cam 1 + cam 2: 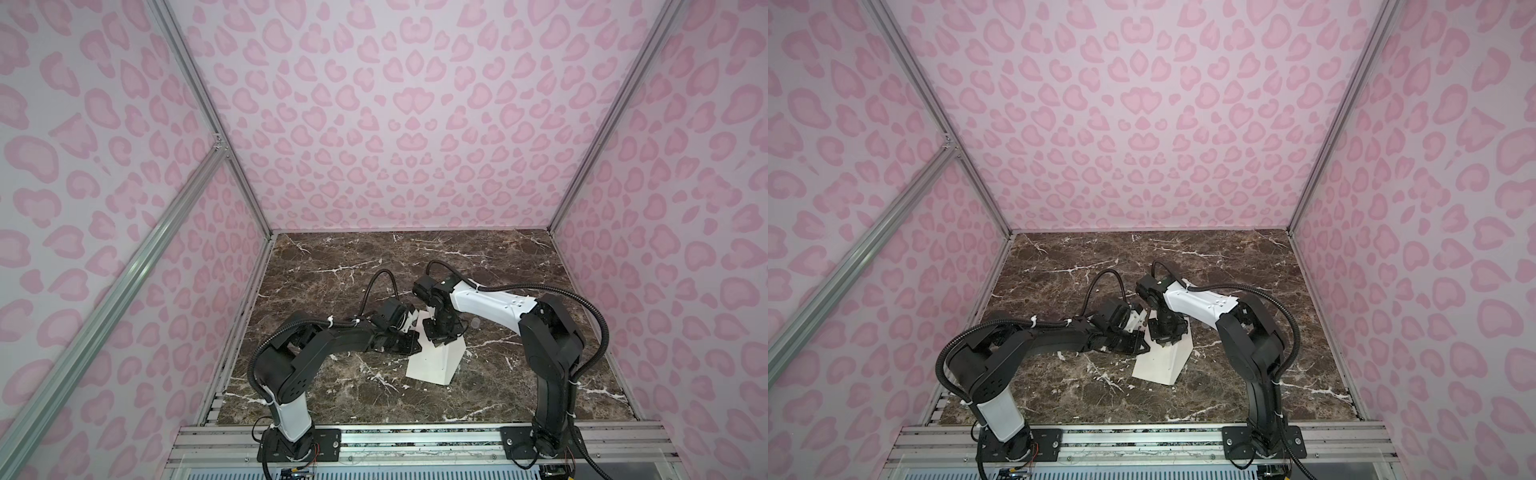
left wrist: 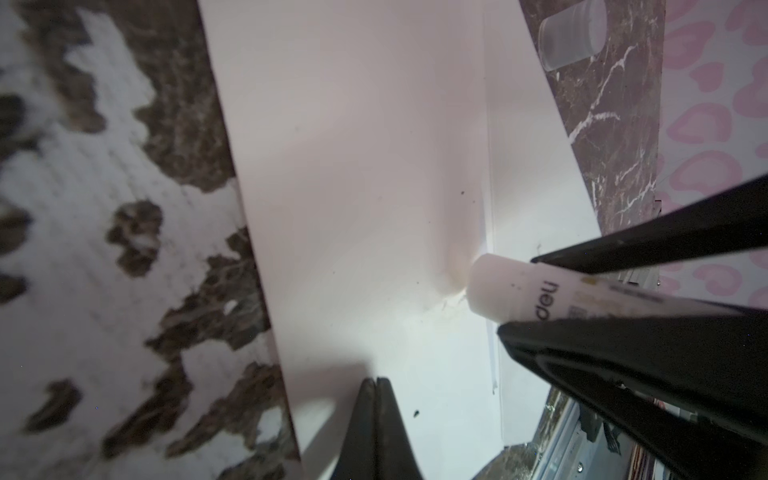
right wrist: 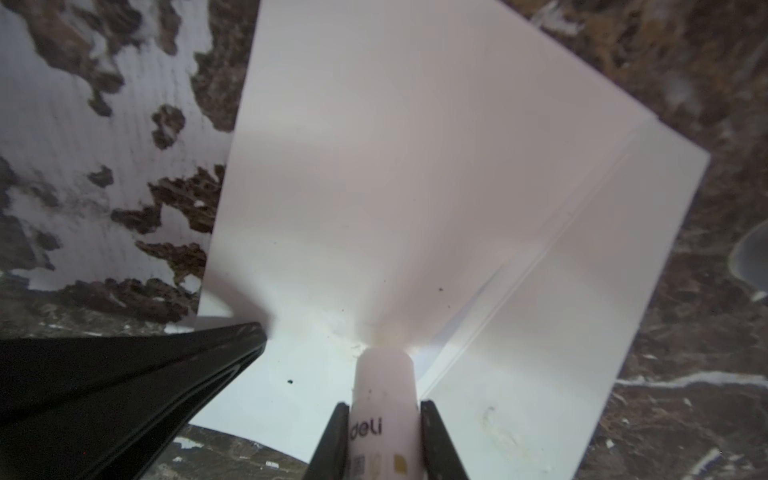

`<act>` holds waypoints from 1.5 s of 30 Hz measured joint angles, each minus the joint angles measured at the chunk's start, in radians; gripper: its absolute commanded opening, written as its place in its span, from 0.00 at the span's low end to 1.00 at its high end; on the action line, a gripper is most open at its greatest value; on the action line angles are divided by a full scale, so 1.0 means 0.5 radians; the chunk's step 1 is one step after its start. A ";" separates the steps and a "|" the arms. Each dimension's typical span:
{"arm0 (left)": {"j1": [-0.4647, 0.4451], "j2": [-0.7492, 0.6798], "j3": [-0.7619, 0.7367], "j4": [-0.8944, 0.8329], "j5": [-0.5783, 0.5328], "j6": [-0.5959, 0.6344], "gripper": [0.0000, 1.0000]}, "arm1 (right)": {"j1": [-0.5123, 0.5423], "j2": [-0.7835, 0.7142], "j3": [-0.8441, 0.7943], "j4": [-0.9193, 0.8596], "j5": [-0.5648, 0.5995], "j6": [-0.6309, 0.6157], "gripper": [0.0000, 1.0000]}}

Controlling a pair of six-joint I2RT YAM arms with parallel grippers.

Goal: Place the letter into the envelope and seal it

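Both top views: far end of envelope point(image 1: 434, 359) hidden under the 2 wrists; glue stick point(image 3: 384, 374) can't be made out there. Right wrist view: stick's rear cut off by pic edge, label part-covered by right gripper point(image 3: 385, 405) fingers. Also edge-cut & blurry: clear cap point(image 2: 571, 33).

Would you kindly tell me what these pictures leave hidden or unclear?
- Green-bordered letter: seen in no view; whether it lies inside the long cream paper envelope cannot be told.
- Envelope's far end: both top views, partly behind the left gripper and right gripper.
- Label of the white glue stick: right wrist view, cut by that gripper and the edge.
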 measured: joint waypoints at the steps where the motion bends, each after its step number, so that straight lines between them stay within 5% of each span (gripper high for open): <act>1: 0.000 -0.002 -0.004 0.005 0.000 0.000 0.04 | 0.002 0.007 0.003 0.003 -0.001 0.002 0.00; 45: 0.019 -0.008 -0.025 0.031 0.012 0.030 0.04 | -0.016 0.214 0.146 -0.192 0.081 -0.072 0.00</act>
